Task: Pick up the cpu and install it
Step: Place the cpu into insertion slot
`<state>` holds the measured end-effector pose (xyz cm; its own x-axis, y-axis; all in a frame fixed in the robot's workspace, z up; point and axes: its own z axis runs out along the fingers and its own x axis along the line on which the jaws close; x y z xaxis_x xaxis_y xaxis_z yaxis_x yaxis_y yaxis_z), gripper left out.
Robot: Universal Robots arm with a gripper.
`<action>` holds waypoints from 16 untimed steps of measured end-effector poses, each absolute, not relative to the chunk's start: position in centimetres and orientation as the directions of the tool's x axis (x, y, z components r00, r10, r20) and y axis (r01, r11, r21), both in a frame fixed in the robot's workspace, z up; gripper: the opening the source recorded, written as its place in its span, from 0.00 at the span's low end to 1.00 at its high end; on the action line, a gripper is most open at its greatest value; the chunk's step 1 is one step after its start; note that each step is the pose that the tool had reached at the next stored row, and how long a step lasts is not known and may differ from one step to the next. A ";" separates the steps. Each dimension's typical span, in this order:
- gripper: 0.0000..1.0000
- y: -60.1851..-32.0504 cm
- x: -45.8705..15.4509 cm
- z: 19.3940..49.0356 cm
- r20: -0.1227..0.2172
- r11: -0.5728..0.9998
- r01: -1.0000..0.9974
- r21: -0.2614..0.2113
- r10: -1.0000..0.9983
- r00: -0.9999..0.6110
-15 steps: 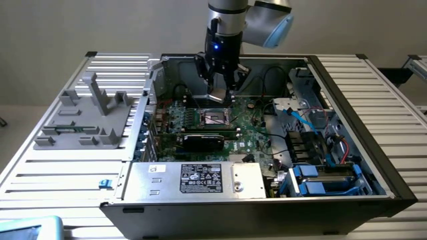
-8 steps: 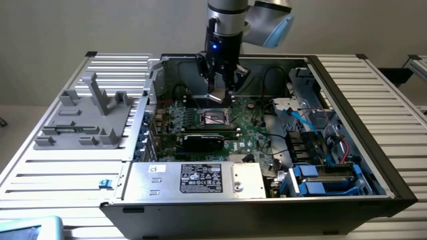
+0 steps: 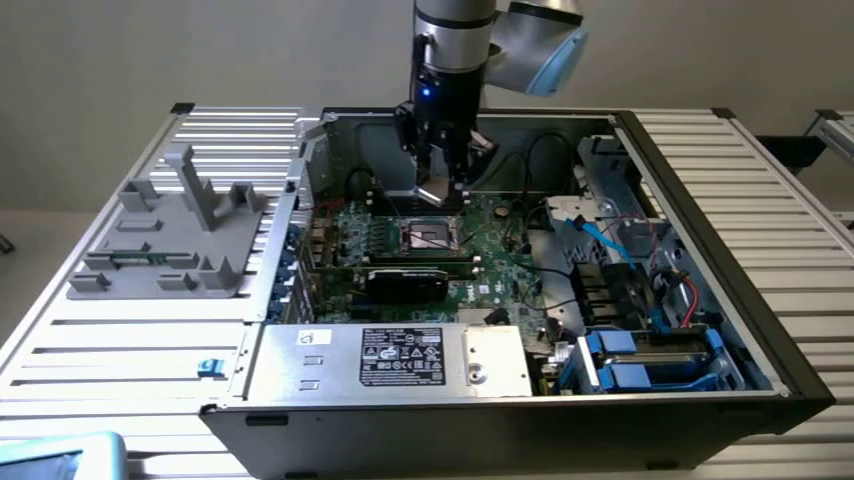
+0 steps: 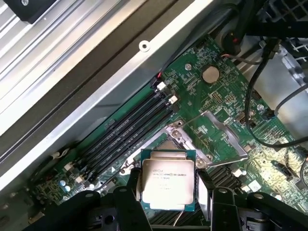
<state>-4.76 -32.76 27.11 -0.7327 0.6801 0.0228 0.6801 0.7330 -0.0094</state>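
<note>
Wrist view showed the gripper clamped on the cpu, a dark finger on each side edge, its metal top facing the camera. The cpu hung above the open socket on the green motherboard. Exterior view placed the gripper inside the open case, over the socket.

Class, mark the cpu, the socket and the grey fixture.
cpu (image 4: 168,180): wrist view, its silver top.
socket (image 3: 431,235): exterior view, its dark middle.
fixture (image 3: 198,195): exterior view, an upright post.
</note>
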 end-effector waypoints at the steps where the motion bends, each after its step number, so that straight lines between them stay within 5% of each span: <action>1: 0.55 -32.8 -4.8 27.1 0.023 0.724 0.690 -0.009 0.690 -0.724; 16: 0.55 -32.8 -4.8 27.0 0.021 0.573 0.820 -0.011 0.820 -0.573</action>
